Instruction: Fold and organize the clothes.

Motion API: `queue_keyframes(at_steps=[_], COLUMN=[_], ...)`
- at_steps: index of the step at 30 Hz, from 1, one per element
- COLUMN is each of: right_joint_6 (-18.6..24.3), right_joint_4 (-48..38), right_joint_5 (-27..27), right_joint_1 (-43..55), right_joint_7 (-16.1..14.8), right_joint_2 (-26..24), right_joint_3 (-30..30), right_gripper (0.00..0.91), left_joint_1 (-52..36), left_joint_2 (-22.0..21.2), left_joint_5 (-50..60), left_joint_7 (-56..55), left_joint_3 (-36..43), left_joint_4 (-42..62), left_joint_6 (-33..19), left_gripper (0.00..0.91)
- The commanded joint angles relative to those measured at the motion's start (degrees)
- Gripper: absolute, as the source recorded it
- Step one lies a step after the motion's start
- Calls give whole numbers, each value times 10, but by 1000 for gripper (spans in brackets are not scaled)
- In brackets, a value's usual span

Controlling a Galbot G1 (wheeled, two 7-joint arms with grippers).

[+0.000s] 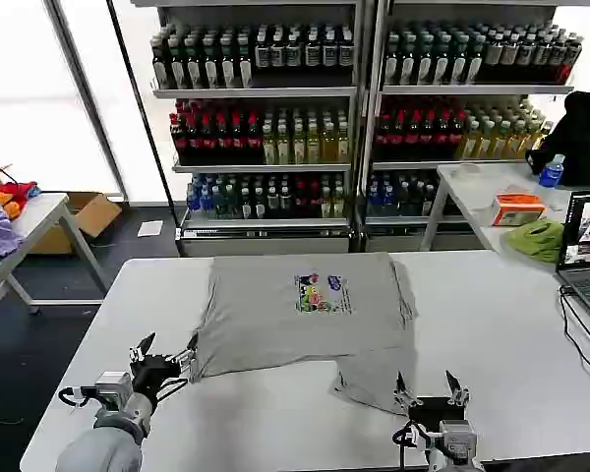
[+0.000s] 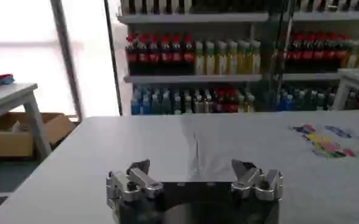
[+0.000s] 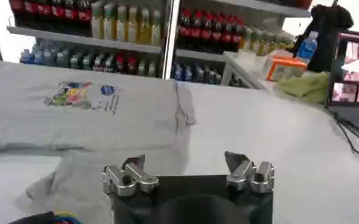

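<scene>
Shirt, head view: grey shirt (image 1: 300, 310) lies spread on the white table (image 1: 492, 324), chest print (image 1: 323, 294) facing up, its upper part folded; one loose flap trails toward the near edge on the robot's right.
Left gripper, head view: left gripper (image 1: 164, 356) sits low over the table at the shirt's near left corner, fingers spread, pinching nothing.
Right gripper, head view: right gripper (image 1: 429, 388) sits just beside the trailing flap, fingers spread, holding nothing.
Side tables, head view: lime-green cloth lump (image 1: 536, 240), orange box (image 1: 518, 208) and laptop (image 1: 585, 251) on the right; purple and orange fabric heap (image 1: 2, 211) on the left.
Left wrist view: spread fingers (image 2: 140, 177) over bare tabletop, the shirt's left edge (image 2: 194, 143) ahead; a cardboard box (image 2: 11, 134) stands on the floor, contents unclear.
Right wrist view: spread fingers (image 3: 134, 172) hover over the crumpled flap (image 3: 75, 176); a blue-capped bottle (image 3: 308, 46) stands past the orange box.
Shelves: rows of drink bottles (image 1: 261, 138) fill the racks behind.
</scene>
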Motion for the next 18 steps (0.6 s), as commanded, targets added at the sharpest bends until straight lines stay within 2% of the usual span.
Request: queue_keyframes(at_steps=[1,18], right_joint_6=[-2,-2], right_joint_4=[-18,-44], right_joint_5=[4,-2], right_joint_1=[-1,18], right_joint_7=[6,9], right_joint_2=[3,24], right_joint_3=[-8,-21], right_gripper=[907,907], left_joint_1=[4,22], left_joint_2=[8,11], left_joint_5=[-1,12], left_joint_7=[5,9], left_joint_3=[8,35], left_joint_4=[18,29], left_joint_6=[7,7], left_gripper=[907,907])
